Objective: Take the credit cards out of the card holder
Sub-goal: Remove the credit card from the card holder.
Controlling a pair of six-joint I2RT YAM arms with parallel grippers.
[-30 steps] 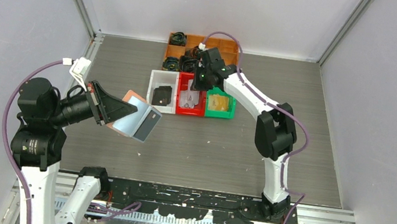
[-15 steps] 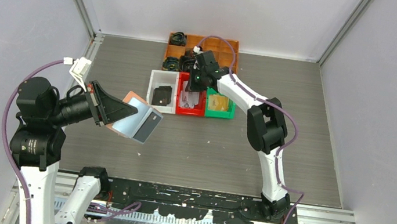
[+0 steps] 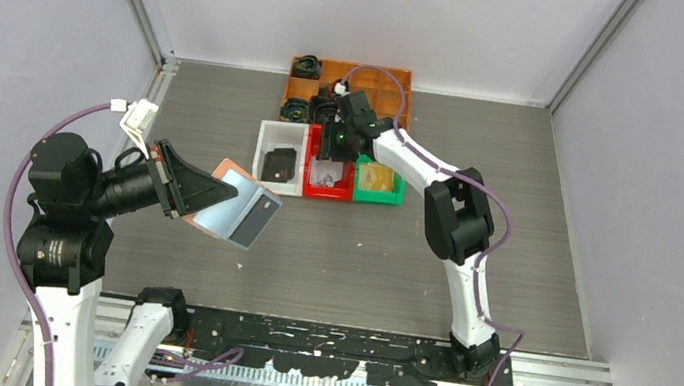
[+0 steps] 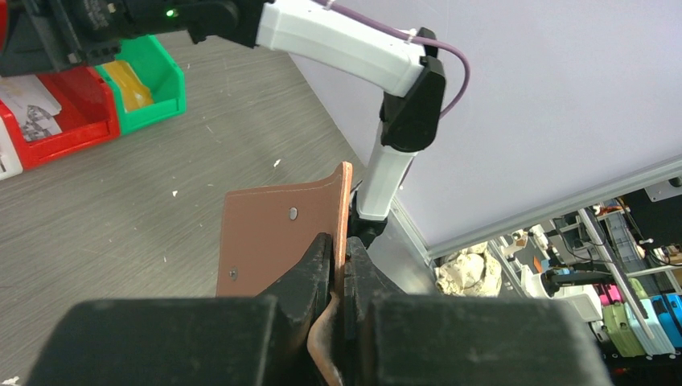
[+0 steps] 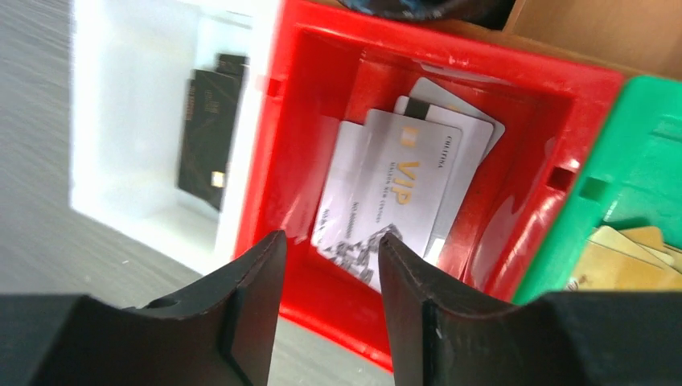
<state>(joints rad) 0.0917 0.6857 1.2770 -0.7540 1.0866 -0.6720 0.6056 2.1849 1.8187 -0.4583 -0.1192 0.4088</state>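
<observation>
**Card drop at the red bin**

Top view: my left gripper (image 3: 180, 182) holds the card holder (image 3: 240, 205) aloft, apart from the bins.

Left wrist: jaws clamped on the holder's tan edge.

Right wrist: my right gripper (image 5: 330, 273) hangs parted, empty, over the red bin (image 5: 515, 185); silver credit cards (image 5: 402, 189) lie inside. I should lift straight up, clear of the rim.

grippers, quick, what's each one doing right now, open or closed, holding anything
Left gripper: closed on the card holder, held off the table.
Right gripper: open, holding nothing, above the silver cards in the red bin.
</observation>
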